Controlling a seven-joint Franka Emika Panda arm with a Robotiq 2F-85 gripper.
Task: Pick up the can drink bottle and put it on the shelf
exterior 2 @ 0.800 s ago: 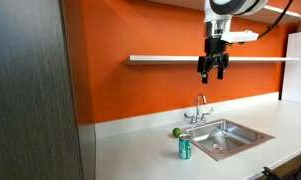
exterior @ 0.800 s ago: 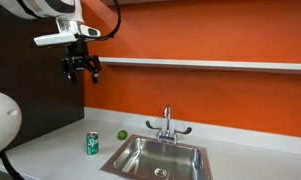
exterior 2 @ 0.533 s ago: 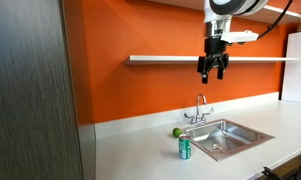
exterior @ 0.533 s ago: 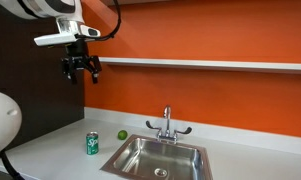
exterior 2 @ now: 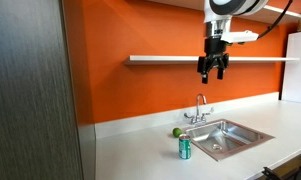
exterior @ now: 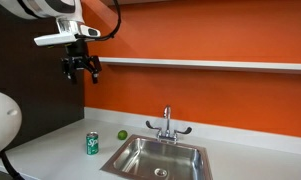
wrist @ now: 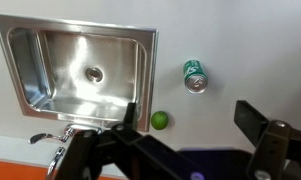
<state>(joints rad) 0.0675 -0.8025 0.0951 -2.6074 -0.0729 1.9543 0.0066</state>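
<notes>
With the pincer (exterior: 80, 68) hanging wide open and empty up by the shelf (exterior: 210, 64), we judged that a long descent aimed slightly off could tip the can drink bottle (exterior: 92, 144), upright on the counter (exterior: 50, 152) beside the sink (exterior: 140, 152) toward the front edge, or close on the lime (exterior: 121, 135) nearby, seemingly not touching it.

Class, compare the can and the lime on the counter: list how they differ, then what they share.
The can is an upright cylinder; the lime is a small ball. The can is bigger than the lime. The can has white markings and a silvery top; the lime is plain. Both are green and sit on the counter beside the sink.
</notes>
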